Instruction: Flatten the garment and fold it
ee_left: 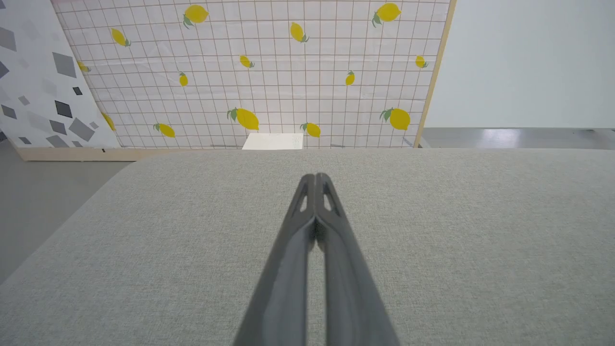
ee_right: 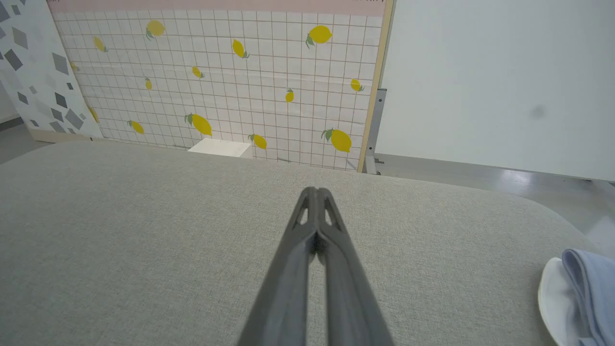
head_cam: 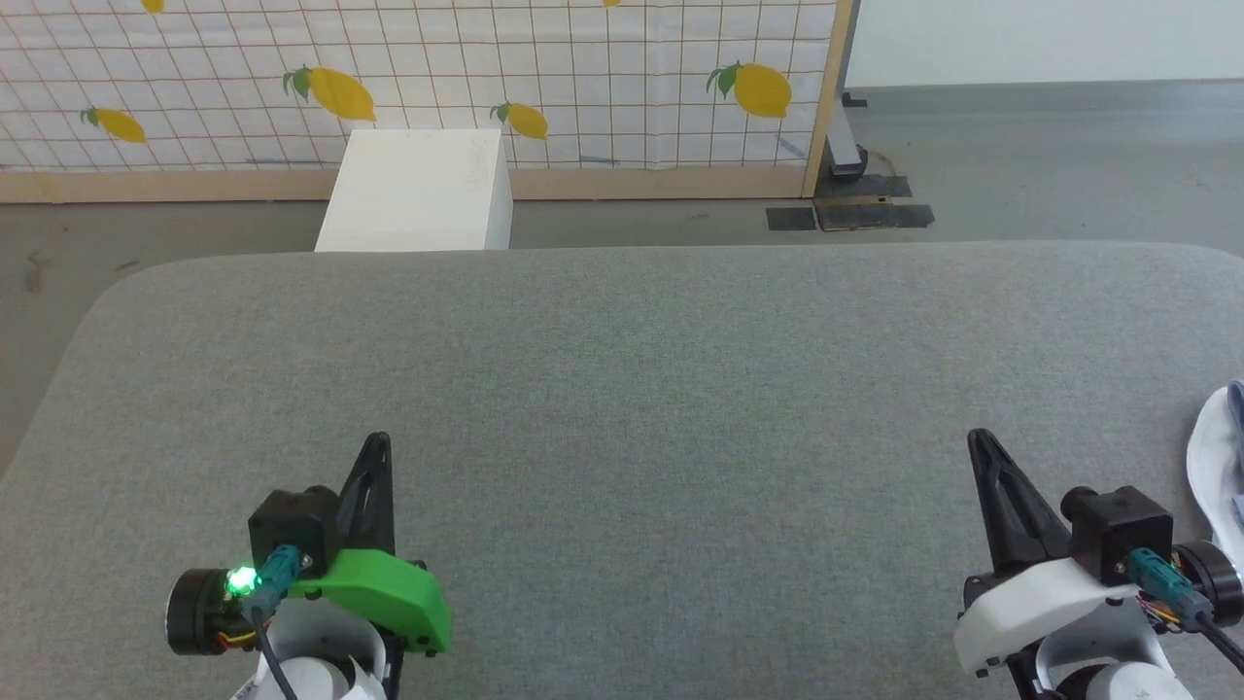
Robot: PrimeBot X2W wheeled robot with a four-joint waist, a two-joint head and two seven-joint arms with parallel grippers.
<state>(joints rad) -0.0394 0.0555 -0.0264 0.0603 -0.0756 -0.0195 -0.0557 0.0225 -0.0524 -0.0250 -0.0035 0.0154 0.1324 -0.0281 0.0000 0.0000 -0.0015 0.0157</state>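
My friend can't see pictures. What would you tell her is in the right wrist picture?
The right gripper, its two dark fingers shut together and holding nothing, points across a grey table. A bit of the light blue garment on a white plate peeks in at the lower right edge. A lemon-patterned screen stands behind.

The garment (ee_right: pixel 576 300), a light blue cloth, lies folded on a white plate on the grey table (head_cam: pixel 622 389) at its far right side, mostly cut off by the picture edge.
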